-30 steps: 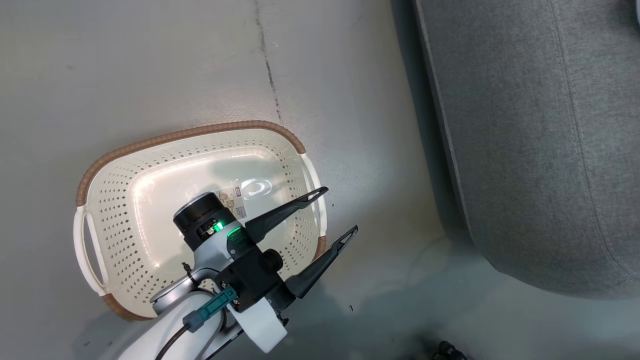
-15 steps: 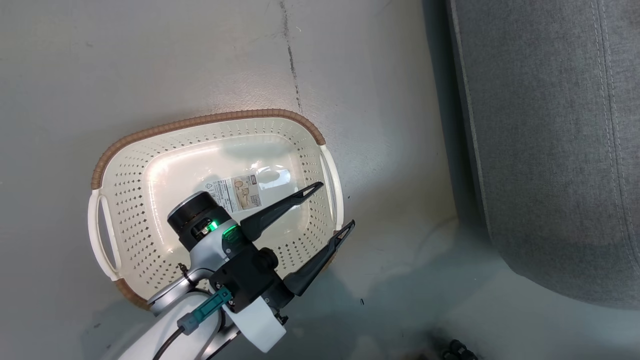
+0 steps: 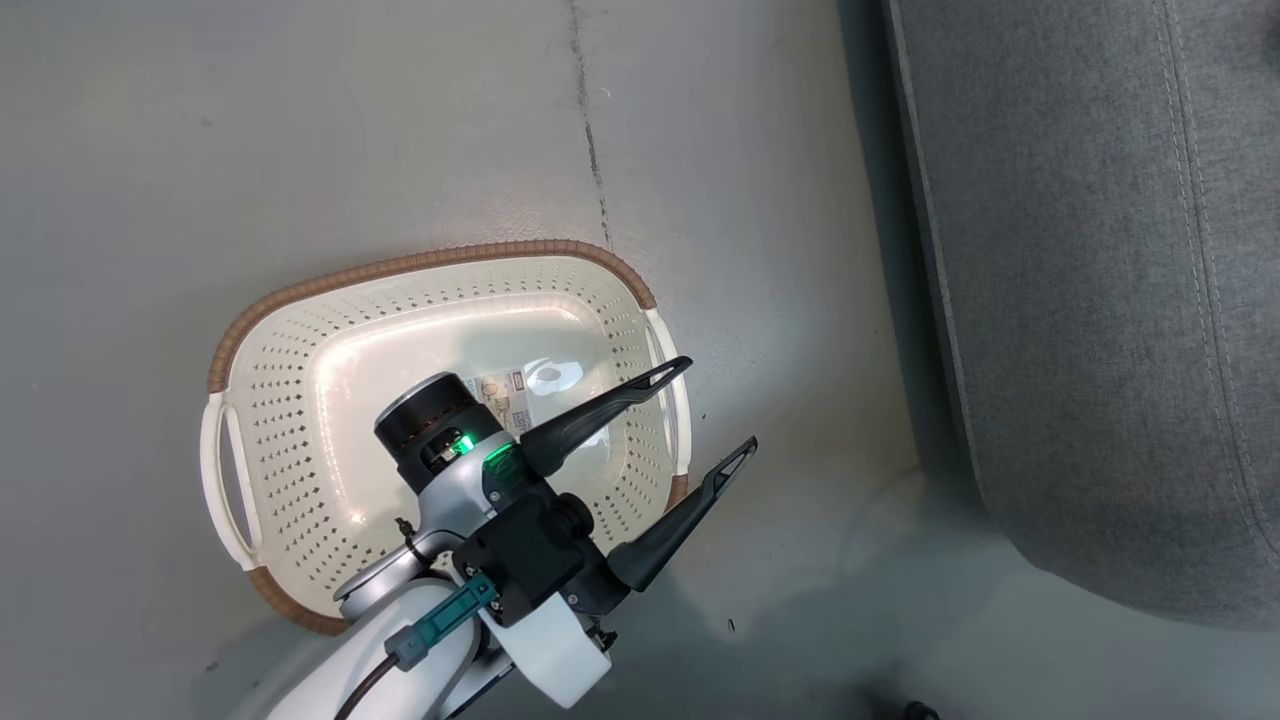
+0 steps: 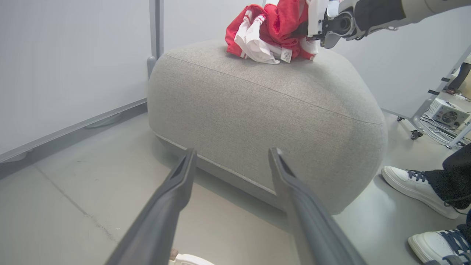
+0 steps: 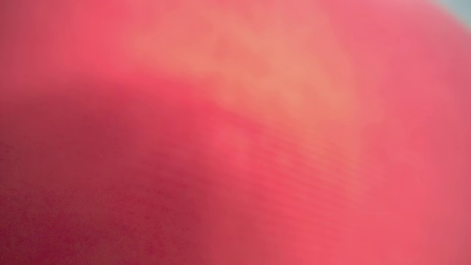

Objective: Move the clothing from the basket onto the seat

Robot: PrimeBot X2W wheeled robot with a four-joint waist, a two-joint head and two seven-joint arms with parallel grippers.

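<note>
On the seat (image 4: 265, 110), the clothing (image 4: 272, 33) buries my right gripper (image 4: 319, 23), so I cannot tell its opening. My left gripper (image 3: 718, 402) stays wide at the empty basket (image 3: 420, 262), so unloading looks done.

**Count, by kind**

1 basket (image 3: 420, 262), w/ 1 paper label (image 3: 505, 397). 1 seat (image 4: 265, 110). clothing (image 4: 272, 33): 1 red-and-white heap, no. of garments can't be told. 2 white shoes (image 4: 412, 187).
</note>
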